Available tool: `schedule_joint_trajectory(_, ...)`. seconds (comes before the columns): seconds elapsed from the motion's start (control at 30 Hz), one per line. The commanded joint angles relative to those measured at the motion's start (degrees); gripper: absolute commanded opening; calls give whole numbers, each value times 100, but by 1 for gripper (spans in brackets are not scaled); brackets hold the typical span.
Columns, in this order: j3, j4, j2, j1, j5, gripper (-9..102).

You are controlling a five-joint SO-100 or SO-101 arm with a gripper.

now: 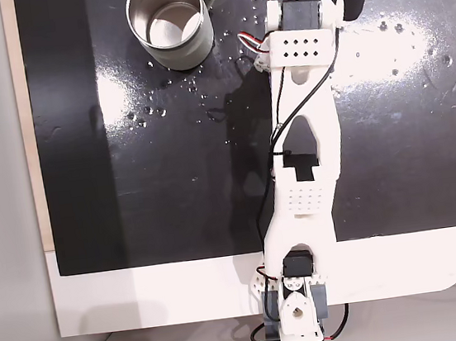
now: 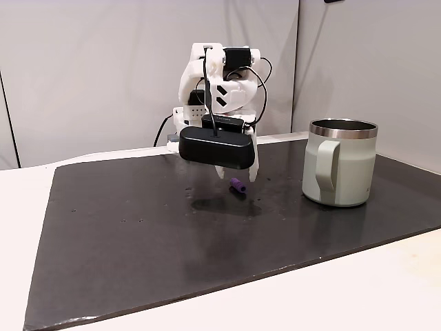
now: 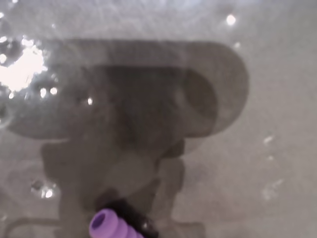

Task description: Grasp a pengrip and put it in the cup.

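Pengrip [image 2: 238, 185] lies on the black mat [image 2: 138, 227] just below the hand [image 2: 238, 172], which is part open.

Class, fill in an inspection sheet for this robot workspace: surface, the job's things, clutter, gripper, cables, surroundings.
Surface: glossy black mat on a white table, speckled with bright flecks.
Job's things: pengrip lies on the mat near the gripper; cup upright and empty, handle toward the fixed view's camera.
Clutter: nothing seen.
Gripper: gripper is low over the mat by the pengrip; jaws part open.
Cables: black and red wires run along the arm.
Surroundings: plain grey wall panels behind.
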Motion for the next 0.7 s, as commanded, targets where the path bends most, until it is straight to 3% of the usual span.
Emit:
schedule_joint_trajectory(0.0, -413, 44, -9, 35, -88, 22)
schedule_joint_trajectory(0.3, -598, 44, -396, 9, -88, 17)
schedule_joint_trajectory(0.67, -853, 44, -694, 88, -79, 4)
